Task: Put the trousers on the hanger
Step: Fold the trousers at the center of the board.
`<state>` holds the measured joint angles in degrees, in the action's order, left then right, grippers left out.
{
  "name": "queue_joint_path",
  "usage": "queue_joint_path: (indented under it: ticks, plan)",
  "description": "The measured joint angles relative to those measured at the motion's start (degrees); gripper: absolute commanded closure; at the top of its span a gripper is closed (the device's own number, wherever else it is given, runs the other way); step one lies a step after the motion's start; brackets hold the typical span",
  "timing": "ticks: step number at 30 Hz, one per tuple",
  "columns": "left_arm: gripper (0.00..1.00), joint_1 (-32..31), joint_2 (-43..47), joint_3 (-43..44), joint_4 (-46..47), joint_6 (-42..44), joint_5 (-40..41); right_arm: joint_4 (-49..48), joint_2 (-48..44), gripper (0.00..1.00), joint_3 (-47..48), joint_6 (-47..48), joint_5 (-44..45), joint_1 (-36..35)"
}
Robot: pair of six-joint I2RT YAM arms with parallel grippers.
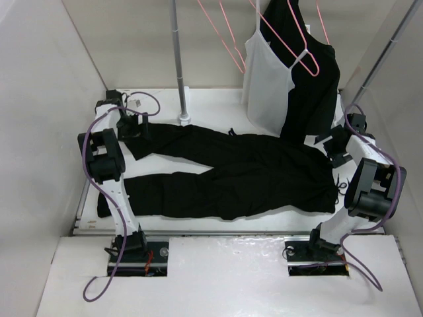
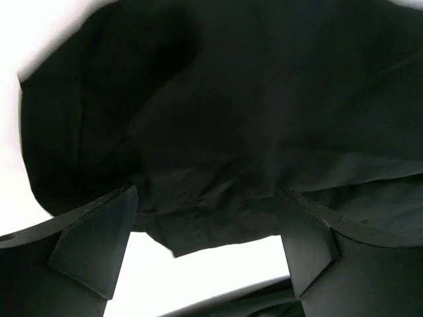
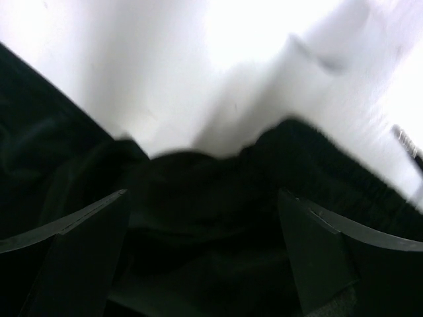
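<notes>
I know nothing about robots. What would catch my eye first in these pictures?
The long black trousers dominate the overhead view, spread flat across the white table with the legs pointing left. A robot arm reaches to each end: the left claw is open over a leg cuff, and the right claw is open at the waistband. Behind them, a white camisole and a black top hang at the back.

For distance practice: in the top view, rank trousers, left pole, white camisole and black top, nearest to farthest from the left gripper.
1. trousers: leg end at the left gripper
2. left pole: to its right
3. white camisole: hanging centre-right
4. black top: hanging farther right
</notes>
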<state>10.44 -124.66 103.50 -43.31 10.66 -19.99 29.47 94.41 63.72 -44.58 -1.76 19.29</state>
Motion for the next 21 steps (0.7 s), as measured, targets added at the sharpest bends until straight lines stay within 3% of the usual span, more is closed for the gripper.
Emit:
queue_joint_path:
  ticks: [3,7,8,10,11,12,13,15,17,21]
  plan:
    - [0.18,1.92,0.00,-2.12,-0.96,-0.37,-1.11,0.11,-0.13,0.09,-1.01,-1.40,0.26,-0.59]
    - [0.18,3.50,0.00,-2.93,-0.96,-0.52,-2.89,-0.15,3.21,0.27,-0.96,-2.27,1.27,-0.70]
    - [0.21,3.48,0.02,-3.34,-0.68,-0.61,-3.02,-0.15,4.00,0.38,-0.94,-2.36,1.62,-0.70]
    - [0.37,3.34,0.00,-3.93,-0.61,-0.72,-3.04,0.09,5.42,0.50,-0.76,-2.69,2.40,-0.68]
    - [0.45,3.15,0.00,-4.07,-0.61,-0.81,-3.26,0.26,5.88,0.65,-0.52,-2.82,2.99,-0.68]
    - [0.53,3.13,0.00,-4.17,-0.74,-0.87,-3.52,0.26,6.25,0.73,-0.35,-2.67,3.43,-0.70]
    - [0.72,3.13,-0.13,-4.20,-0.79,-0.74,-3.63,0.24,6.58,0.81,-0.13,-2.60,3.74,-0.70]
    - [0.90,2.99,-0.13,-4.42,-0.83,-0.87,-3.93,0.24,7.02,0.99,0.09,-2.49,4.48,-0.68]
    - [1.00,2.86,-0.13,-4.42,-1.05,-0.48,-4.17,0.33,7.06,1.00,0.20,-2.05,4.96,-0.74]
    - [1.00,2.91,-0.13,-3.15,-1.79,0.07,-4.33,0.24,7.08,1.00,0.31,-1.09,5.90,-1.01]
